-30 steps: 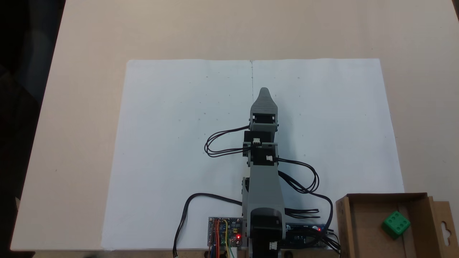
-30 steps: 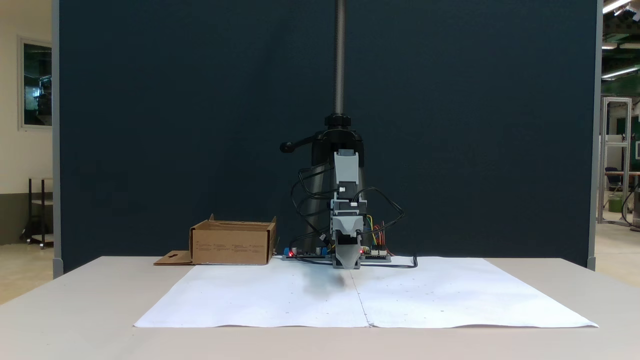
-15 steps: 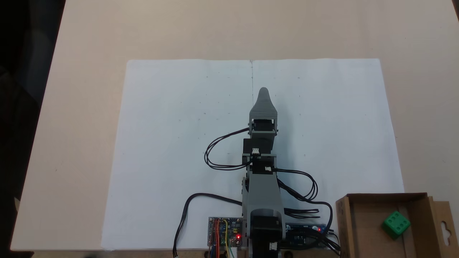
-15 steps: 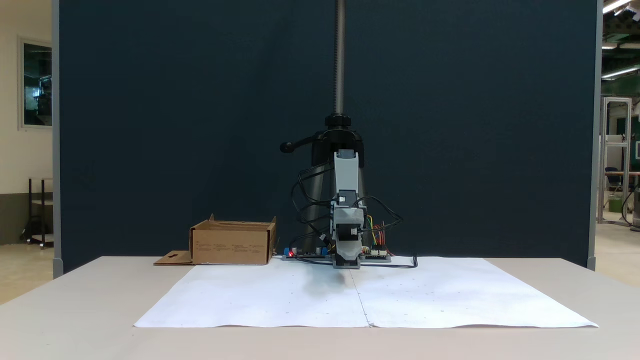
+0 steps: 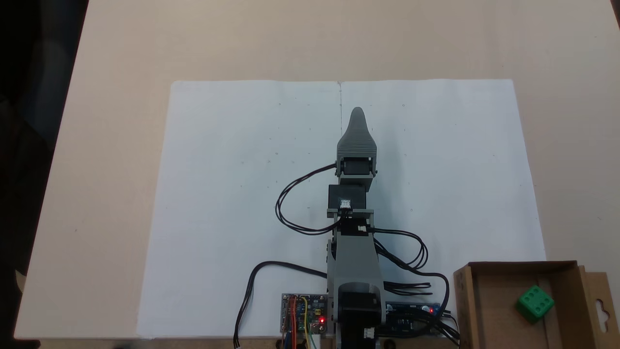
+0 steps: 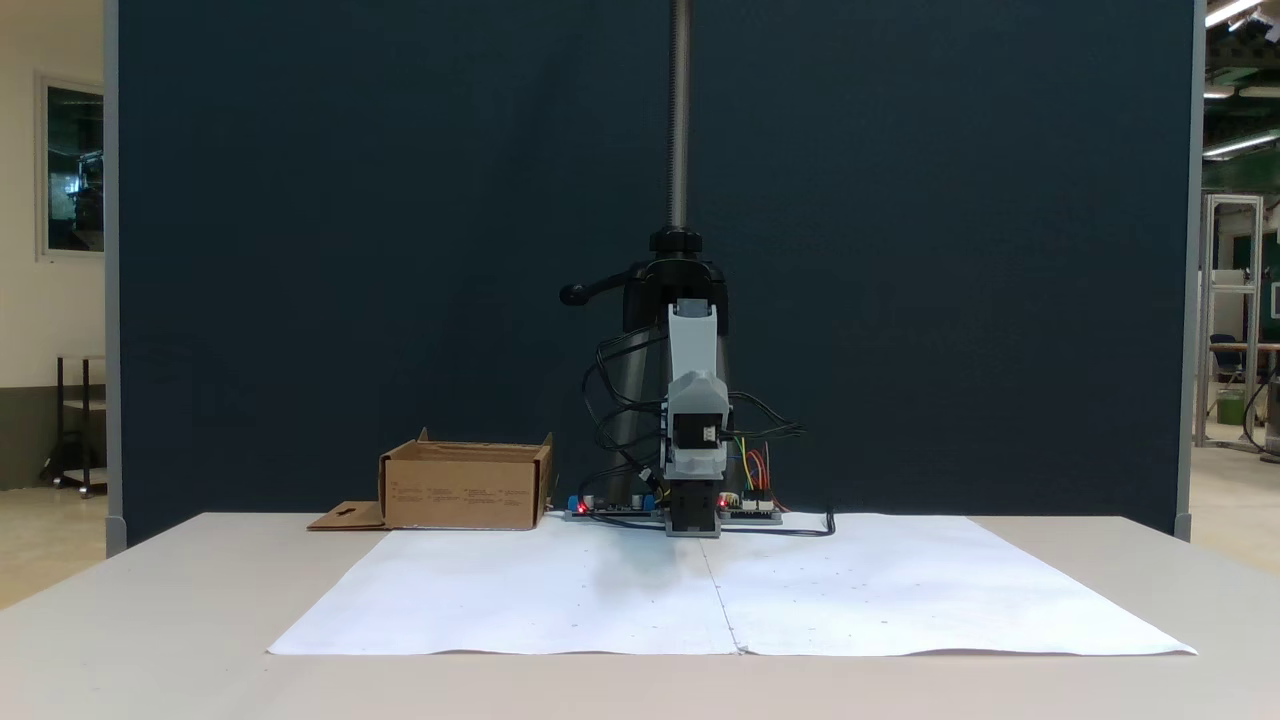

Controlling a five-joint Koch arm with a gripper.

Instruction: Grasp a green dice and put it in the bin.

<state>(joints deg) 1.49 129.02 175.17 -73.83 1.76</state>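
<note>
Green dice (image 5: 534, 303) sits inside the bin (image 5: 489, 310), near the wall that has the flap. It leans a little, with a face full of dots turned up. Nothing is touching it.

The bin is a low brown cardboard box. From above it sits at the bottom right corner, just off the corner of the white paper (image 5: 232, 194). Its flap (image 5: 600, 305) with the cut-out hole lies flat on the counter (image 5: 310, 39) beside it. From the front, the bin (image 6: 465, 487) is on the left, next to the foot of the arm, and its walls hide the dice.

The grey arm (image 5: 356, 252) stands at the near edge of the paper and points straight out over the middle of the sheet, well apart from the bin. The tool (image 5: 357, 112) is at the far end of it and looks like one pointed grey tip from above. One jaw is on top of the other, so I cannot tell if it is wide or narrow. From the front the tool (image 6: 693, 478) points level at the camera, in front of the arm, and I cannot tell there either.

Black wires (image 5: 295, 203) loop out from both sides of the arm. Small boards (image 5: 304, 314) with red lights sit by its foot. A dark blue wall (image 6: 350, 250) stands behind everything.
</note>
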